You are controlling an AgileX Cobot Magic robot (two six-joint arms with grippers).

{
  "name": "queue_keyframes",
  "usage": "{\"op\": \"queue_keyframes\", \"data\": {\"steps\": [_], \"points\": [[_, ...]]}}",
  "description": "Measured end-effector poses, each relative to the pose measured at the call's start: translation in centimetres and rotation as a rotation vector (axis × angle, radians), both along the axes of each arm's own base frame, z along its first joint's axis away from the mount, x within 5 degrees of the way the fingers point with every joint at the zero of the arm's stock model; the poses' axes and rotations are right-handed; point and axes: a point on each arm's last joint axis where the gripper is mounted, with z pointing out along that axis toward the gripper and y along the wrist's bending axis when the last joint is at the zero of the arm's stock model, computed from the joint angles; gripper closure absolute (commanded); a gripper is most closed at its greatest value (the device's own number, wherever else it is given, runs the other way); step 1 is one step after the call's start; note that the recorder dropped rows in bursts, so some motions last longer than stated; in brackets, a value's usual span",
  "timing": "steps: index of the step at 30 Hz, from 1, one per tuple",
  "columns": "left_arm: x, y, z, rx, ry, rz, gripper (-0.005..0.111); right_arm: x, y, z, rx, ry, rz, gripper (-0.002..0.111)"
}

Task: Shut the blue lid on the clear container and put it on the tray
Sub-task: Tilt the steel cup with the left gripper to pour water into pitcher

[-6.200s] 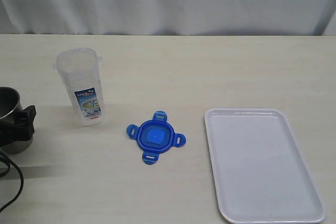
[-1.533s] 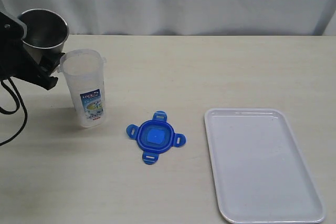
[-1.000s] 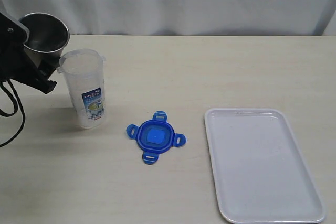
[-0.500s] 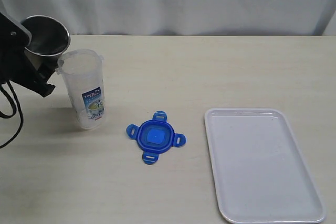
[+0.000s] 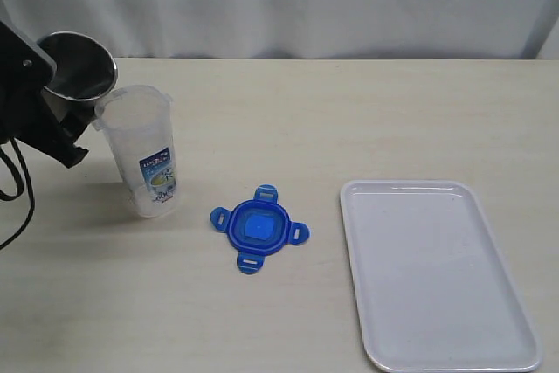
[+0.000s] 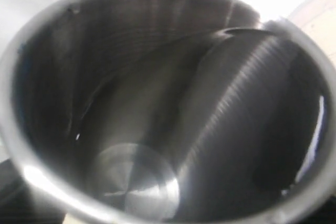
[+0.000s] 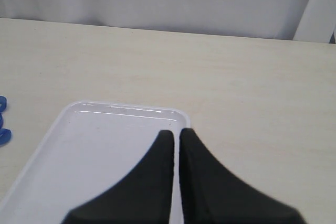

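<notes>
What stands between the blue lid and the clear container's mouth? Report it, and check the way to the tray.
The metal cup, held by the left end effector, tilts at the clear container's open mouth, blocking the blue lid. Between container and tray lies only that flat lid.

I read this as a staged robot lab bench, not a home: plain pale wood-grain table (image 5: pixel 349 120), wrinkled white cloth backdrop (image 5: pixel 306 6) hung right behind it.
</notes>
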Motion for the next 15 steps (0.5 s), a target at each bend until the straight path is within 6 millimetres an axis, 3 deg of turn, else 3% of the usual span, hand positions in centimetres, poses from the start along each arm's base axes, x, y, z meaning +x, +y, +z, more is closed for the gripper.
{"op": "queue_keyframes", "data": {"steps": [15], "points": [[-0.06,0.09,-0.18,0.014,0.019,0.005,0.107,0.00,0.00,0.00,0.000,0.000,0.000,0.104]]}}
